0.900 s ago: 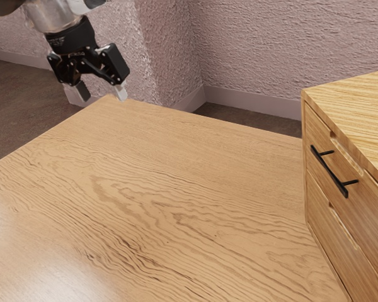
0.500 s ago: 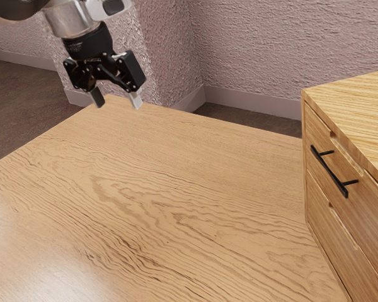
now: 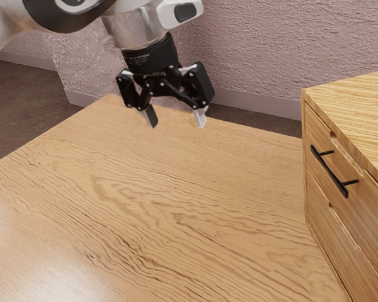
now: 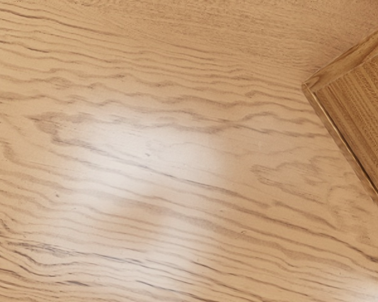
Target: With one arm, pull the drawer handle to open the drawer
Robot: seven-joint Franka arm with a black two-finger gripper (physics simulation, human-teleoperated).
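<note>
The end effector (image 3: 176,119) has shifted toward the drawer (image 3: 319,131), open wide and holding nothing. The handle (image 3: 331,171) lies at its four o'clock; the gripper points down, not yet straddling the bar.

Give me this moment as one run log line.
claw: black two-finger claw open, empty, above light wooden table | handle: black bar handle untouched | drawer: wooden cabinet drawer looks shut | step: grasp pending

table (image 3: 145,207): light wood, bare grain | on it: drawer cabinet (image 3: 356,211), exterior view's right edge
</note>
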